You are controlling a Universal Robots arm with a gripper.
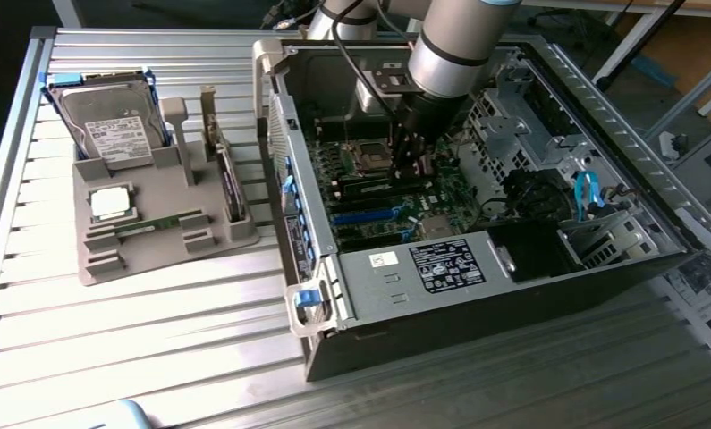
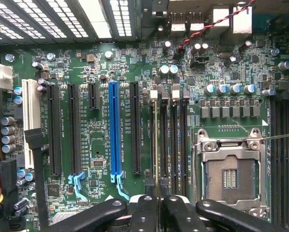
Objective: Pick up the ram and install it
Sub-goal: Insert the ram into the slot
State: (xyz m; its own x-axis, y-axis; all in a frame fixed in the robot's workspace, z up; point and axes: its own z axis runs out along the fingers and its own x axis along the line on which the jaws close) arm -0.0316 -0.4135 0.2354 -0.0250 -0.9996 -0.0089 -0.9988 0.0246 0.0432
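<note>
the gripper [image 2: 156, 205] pinches its black fingers nearly together on the ram [image 2: 156, 145], a thin flat stick seen edge-on. it runs straight ahead of the fingertips along the long black memory slots [image 2: 176, 140], with the square metal cpu socket [image 2: 230, 176] just beside.

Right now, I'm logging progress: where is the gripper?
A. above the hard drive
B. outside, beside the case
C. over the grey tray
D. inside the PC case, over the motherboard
D: the gripper reaches down into the case, and the wrist view shows it shut on the ram, held edge-on above the motherboard.
</note>
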